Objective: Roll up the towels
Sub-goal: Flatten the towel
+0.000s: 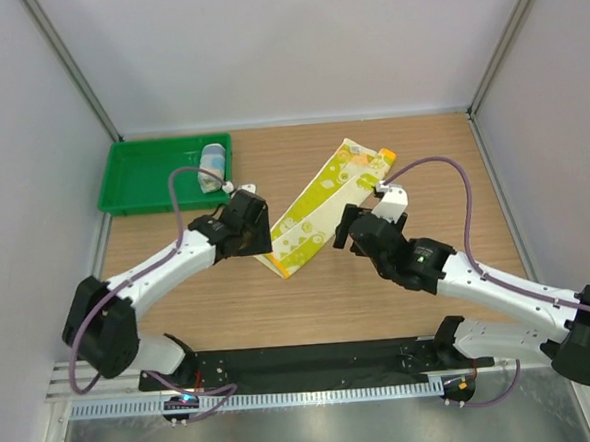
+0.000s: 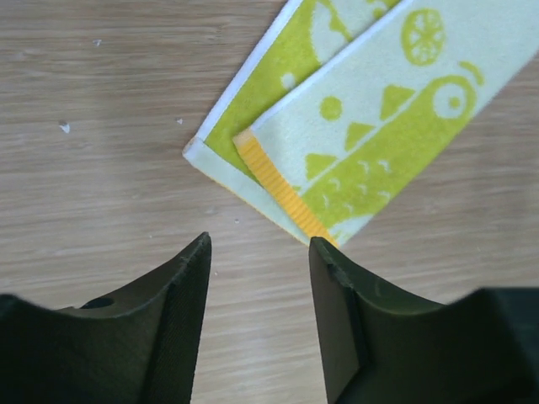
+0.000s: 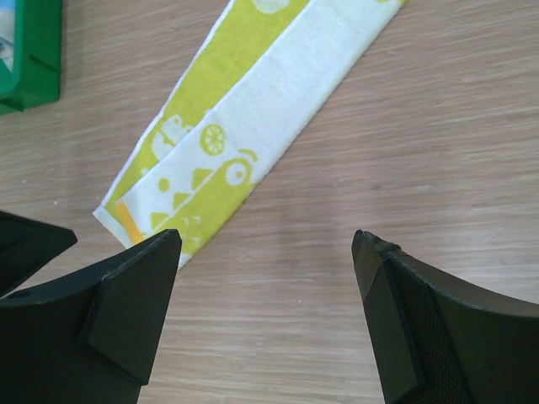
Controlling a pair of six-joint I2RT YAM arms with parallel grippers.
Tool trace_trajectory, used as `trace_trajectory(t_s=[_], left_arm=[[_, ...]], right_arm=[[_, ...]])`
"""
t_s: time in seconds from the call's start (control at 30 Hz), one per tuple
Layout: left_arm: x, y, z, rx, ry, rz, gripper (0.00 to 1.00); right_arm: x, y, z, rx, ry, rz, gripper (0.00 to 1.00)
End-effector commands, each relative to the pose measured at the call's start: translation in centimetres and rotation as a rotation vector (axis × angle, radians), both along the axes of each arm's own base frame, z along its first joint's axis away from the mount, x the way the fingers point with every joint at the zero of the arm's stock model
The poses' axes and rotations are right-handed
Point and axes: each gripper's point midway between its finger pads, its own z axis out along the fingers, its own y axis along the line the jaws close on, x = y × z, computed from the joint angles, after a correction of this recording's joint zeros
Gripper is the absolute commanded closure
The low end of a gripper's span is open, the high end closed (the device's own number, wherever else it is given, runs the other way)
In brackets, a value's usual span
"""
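Observation:
The long yellow-green and white towel (image 1: 324, 209) lies flat and diagonal on the wooden table, folded lengthwise, with its orange-edged end toward me. It also shows in the left wrist view (image 2: 379, 126) and the right wrist view (image 3: 244, 126). The light blue and white towel (image 1: 212, 167) sits rolled up in the green tray. My left gripper (image 1: 262, 243) (image 2: 259, 242) is open and empty, just left of the towel's near end. My right gripper (image 1: 343, 230) (image 3: 265, 238) is wide open and empty over bare wood, just right of the towel's near half.
The green plastic tray (image 1: 142, 180) stands at the back left, and its corner shows in the right wrist view (image 3: 29, 59). Grey walls close in the table on the left, back and right. A black rail runs along the near edge (image 1: 314, 360).

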Motion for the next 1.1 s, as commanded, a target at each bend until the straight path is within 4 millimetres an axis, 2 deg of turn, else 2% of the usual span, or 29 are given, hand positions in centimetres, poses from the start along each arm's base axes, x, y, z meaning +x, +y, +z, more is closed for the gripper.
trace_trajectory(t_s=[0.0,0.13,0.17,0.33,0.43,0.6,0.8,1.07], left_arm=[[3.4,-1.5,-0.6,-0.021,-0.050,0.077,0.50],[4.7,-1.9,-2.2,0.029,-0.035,0.088,0.53],[5.0,-2.0,-3.3,0.046,-0.019,0.090,0.53],[6.2,-3.0,-4.4,0.052,-0.009,0.078,0.54],[6.5,-2.9,-5.0,0.072,-0.004,0.087,0.54],[6.4,-2.7,-6.2,0.096,0.018,0.091,0.55],[6.3,-2.1,-6.6,0.127,0.018,0.101,0.55],[6.2,-1.8,-7.5,0.148,0.034,0.099,0.59]], right_arm=[[-0.6,-2.0,0.0,-0.034,-0.010,-0.038,0.10],[-1.3,-2.5,-0.5,-0.031,-0.002,-0.023,0.10],[-1.4,-2.3,-0.8,-0.030,0.007,-0.005,0.10],[-1.7,-2.0,-1.7,-0.061,0.046,0.022,0.11],[-1.7,-1.9,-1.8,-0.073,0.051,0.032,0.11],[-1.4,-1.5,-1.7,-0.080,0.056,0.042,0.11],[-1.2,-0.5,-2.0,-0.075,0.072,0.059,0.11],[-0.9,-0.2,-1.9,-0.076,0.074,0.058,0.12]])
